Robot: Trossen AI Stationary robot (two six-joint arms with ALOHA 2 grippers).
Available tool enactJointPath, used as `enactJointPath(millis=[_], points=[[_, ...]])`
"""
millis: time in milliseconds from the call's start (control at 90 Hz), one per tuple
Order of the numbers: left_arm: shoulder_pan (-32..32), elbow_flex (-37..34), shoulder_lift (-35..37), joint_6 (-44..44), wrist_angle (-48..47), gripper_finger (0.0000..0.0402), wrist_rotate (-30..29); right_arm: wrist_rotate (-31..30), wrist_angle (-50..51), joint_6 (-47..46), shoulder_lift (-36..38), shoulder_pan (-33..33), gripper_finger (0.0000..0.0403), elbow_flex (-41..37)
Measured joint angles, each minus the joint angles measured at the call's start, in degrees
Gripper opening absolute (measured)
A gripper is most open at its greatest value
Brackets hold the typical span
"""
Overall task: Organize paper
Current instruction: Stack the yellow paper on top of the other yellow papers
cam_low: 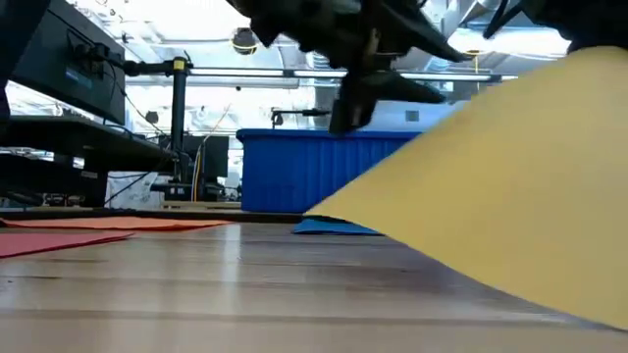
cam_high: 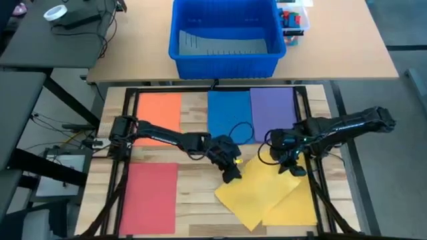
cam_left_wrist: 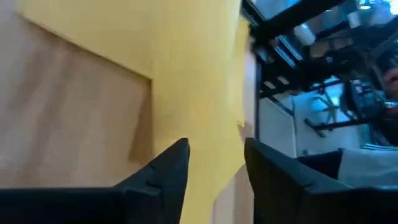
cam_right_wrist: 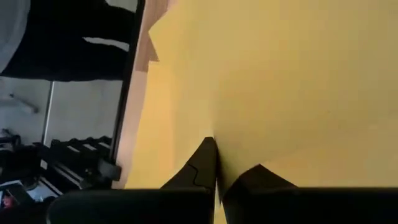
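Two yellow sheets (cam_high: 267, 193) lie overlapped at the lower right of the high view, the upper one skewed on the wooden bench (cam_high: 193, 190). In the low view a yellow sheet (cam_low: 520, 176) rises steeply from the bench toward the upper right — lifted at its far edge. The right gripper (cam_high: 291, 167) sits at the sheets' upper right corner; in its wrist view the fingers (cam_right_wrist: 202, 165) are pressed together on the yellow edge. The left gripper (cam_high: 232, 172) is at the sheets' upper left edge, its fingers (cam_left_wrist: 165, 168) apart with the yellow paper (cam_left_wrist: 186, 74) running between them.

Orange (cam_high: 159, 110), blue (cam_high: 228, 113) and purple (cam_high: 273, 110) sheets lie flat in a row across the upper bench; a red sheet (cam_high: 148, 197) lies at lower left. A blue bin (cam_high: 223, 37) stands beyond the bench — top centre.
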State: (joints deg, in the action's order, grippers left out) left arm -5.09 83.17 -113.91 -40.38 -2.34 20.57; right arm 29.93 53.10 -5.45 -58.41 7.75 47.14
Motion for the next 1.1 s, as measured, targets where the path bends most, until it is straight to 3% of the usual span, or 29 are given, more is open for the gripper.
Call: enactJointPath(millis=[144,367,767,944,1100], points=[[0.38,-0.13,-2.22,1.46,0.1,0.0144,-2.17,-0.33,-0.11,1.63,-0.02,0.0,0.0,1.99],[0.41,0.16,-4.07,3.61,7.86,0.0144,-2.09,-1.01,0.01,2.9,0.02,-0.83,0.0,3.62],[3.15,0.03,-4.18,7.93,2.28,0.0144,-2.31,-2.84,2.37,2.31,-0.02,4.01,0.0,3.62],[4.61,0.03,-4.18,10.96,3.56,0.0144,1.03,-4.58,2.36,2.34,0.0,4.76,0.0,3.62],[5.88,0.03,-4.18,11.27,6.41,0.0144,7.47,-8.33,2.6,2.78,0.0,4.79,0.0,3.62]])
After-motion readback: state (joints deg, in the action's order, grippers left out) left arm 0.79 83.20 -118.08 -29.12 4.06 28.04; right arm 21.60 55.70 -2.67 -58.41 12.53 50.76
